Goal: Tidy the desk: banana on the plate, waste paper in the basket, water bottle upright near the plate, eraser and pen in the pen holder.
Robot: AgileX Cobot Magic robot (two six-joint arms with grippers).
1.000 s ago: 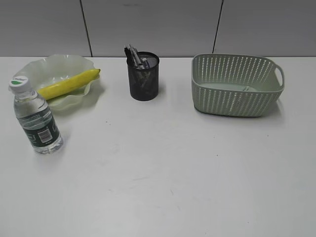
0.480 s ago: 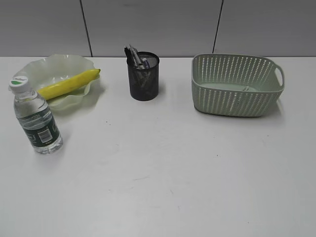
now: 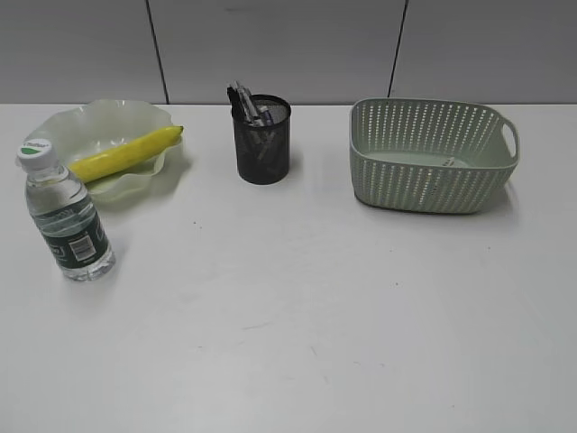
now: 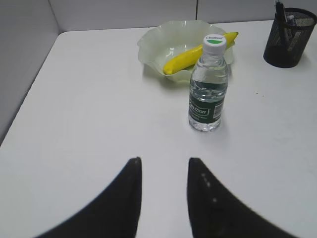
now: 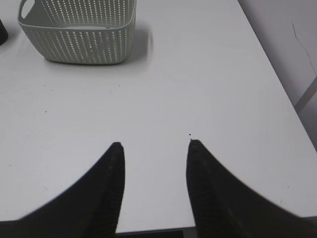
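Ruffling translucent plate (image 3: pixel 117 117) cradles smooth curved banana (image 3: pixel 126 153).

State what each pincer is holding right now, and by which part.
Nothing is held. The left pincer and the right pincer both stand open above the bare desk, with nothing between their fingers.

Only the fingers of the two grippers show, and only in the wrist views. The left gripper (image 4: pixel 164 163) has two plain matte black fingers (image 4: pixel 130 198), broad at the base and curving to narrow, rounded tips. The right gripper (image 5: pixel 154 147) has the same pair of smooth black, horn-shaped fingers (image 5: pixel 111 188), without visible markings, screws or cables.
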